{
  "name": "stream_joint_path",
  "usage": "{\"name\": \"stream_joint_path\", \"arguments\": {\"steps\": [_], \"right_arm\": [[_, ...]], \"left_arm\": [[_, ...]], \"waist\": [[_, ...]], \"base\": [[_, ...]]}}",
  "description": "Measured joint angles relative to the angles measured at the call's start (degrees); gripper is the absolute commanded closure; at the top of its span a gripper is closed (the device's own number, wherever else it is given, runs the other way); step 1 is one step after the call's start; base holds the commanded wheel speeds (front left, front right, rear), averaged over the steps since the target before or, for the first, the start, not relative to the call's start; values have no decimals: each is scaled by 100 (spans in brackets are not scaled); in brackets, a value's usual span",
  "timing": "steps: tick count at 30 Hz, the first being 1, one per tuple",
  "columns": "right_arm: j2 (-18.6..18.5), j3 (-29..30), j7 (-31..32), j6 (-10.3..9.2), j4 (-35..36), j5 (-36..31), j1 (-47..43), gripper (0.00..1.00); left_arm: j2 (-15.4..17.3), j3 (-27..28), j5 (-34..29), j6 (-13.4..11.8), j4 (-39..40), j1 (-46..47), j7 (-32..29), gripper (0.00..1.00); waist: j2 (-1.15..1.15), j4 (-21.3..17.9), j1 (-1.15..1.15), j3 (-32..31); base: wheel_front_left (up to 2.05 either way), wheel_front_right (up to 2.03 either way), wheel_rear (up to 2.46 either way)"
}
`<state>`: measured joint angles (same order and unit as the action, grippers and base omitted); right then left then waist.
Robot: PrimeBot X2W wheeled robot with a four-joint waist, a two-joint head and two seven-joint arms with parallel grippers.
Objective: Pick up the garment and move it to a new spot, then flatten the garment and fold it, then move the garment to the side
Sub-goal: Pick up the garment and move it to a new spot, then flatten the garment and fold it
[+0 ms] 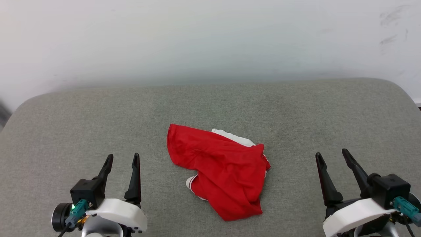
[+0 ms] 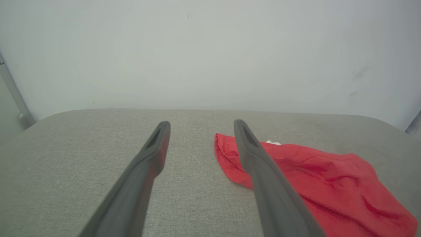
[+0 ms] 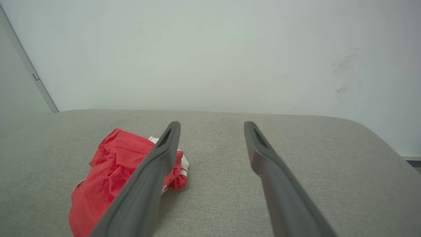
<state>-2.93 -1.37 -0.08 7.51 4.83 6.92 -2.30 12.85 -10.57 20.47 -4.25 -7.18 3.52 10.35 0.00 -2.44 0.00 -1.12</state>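
The garment lies crumpled in a red heap near the middle front of the grey padded surface, with bits of white sleeve showing at its far and near-left edges; its letters and number are hidden. My left gripper stands open at the lower left, well apart from the cloth. My right gripper stands open at the lower right, also clear of it. In the left wrist view the garment lies to the right of the open fingers. In the right wrist view the garment sits left of and partly behind the left finger.
The grey fabric-covered table has rounded far corners and ends at a pale wall. Bare surface stretches to both sides of the garment and behind it.
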Motion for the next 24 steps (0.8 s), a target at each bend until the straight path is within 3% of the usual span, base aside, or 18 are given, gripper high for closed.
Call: {"name": "stream_joint_path", "arguments": {"steps": [17, 20, 24], "right_arm": [[-1, -14, 66, 0, 22, 35, -53, 0], [-1, -11, 69, 0, 21, 51, -49, 0], [-1, -25, 69, 0, 20, 53, -33, 0]], "left_arm": [[70, -87, 85, -97, 267, -221, -225, 0], [90, -219, 83, -11, 280, -124, -405, 0], [29, -548, 87, 294, 250, 516, -755, 0]], "waist": [[0, -87, 0, -61], [0, -92, 0, -41], [0, -97, 0, 23]], "base": [[0, 0, 0], [0, 0, 0], [0, 0, 0]]}}
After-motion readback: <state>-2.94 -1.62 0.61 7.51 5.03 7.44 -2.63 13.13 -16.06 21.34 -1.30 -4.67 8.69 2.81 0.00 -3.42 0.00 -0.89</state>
